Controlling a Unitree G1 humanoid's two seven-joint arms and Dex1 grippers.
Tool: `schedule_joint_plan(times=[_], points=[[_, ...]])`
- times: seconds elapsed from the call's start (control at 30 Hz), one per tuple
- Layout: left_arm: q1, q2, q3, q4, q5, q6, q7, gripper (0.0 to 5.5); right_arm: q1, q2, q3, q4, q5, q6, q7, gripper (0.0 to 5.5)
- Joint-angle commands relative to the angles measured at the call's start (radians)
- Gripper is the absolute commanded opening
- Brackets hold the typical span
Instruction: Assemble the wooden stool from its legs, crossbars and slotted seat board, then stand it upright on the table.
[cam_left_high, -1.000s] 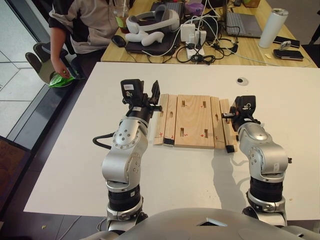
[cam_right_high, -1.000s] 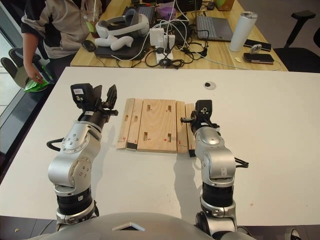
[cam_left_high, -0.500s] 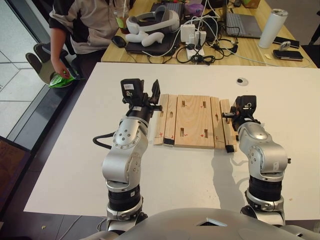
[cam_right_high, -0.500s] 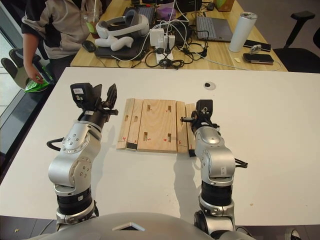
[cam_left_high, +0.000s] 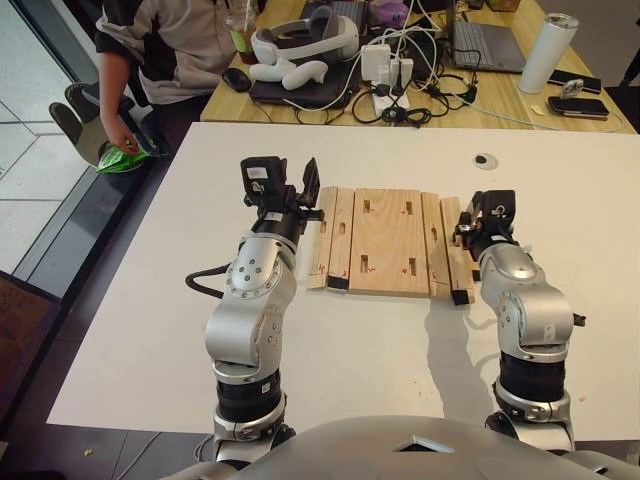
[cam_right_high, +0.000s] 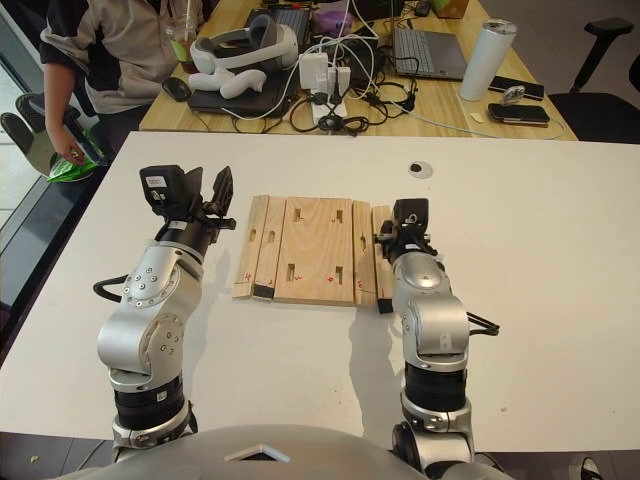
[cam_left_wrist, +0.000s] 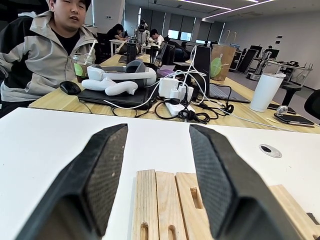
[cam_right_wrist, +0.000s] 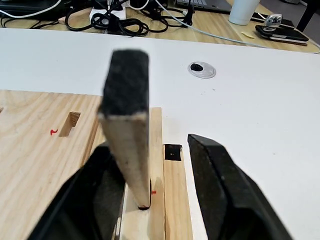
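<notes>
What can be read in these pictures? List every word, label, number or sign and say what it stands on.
No text reads clearly enough to quote.
White sticker on the left wrist housing: print too small to read.
Seat board: small red marks beside the slots, too small to tell as numbers or signs.
Paper bag on the far desk: a round green sign, no legible words.

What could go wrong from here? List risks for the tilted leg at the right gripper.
1. The pale wooden leg with a black padded end stands tilted in the right gripper, touching one finger with a gap to the other; it may slip and fall.
2. Its lower end rests on the wooden strips beside the slotted seat board; a push could shove them askew.
</notes>
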Motion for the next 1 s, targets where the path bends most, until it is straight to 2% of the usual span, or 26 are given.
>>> schedule_joint_plan(times=[0.03,0.2,0.43,0.63,0.8,1.0], points=[[-0.004,0.002,-0.003,0.008,0.003,0.002,0.001,2.27,-0.068,-0.013,0.029,-0.064,-0.025,-0.112,0.003,2.33],[-0.006,0.002,-0.005,0.009,0.004,0.002,0.002,2.27,-0.217,-0.022,0.022,-0.096,-0.033,-0.233,0.011,2.33],[-0.007,0.002,-0.012,0.007,0.003,0.004,0.0,2.27,-0.358,-0.056,0.001,0.055,-0.048,-0.344,0.022,2.33],[0.0,0.0,-0.015,0.002,0.005,0.007,0.004,2.27,-0.276,-0.025,-0.01,0.171,-0.032,-0.36,0.021,2.33],[0.005,-0.002,-0.024,0.003,0.004,0.008,0.003,2.27,-0.193,-0.005,-0.058,0.346,-0.007,-0.252,0.023,2.33],[0.004,-0.004,-0.024,0.002,0.002,0.008,0.005,2.27,-0.232,-0.007,-0.081,0.367,0.004,-0.314,0.026,2.33]])
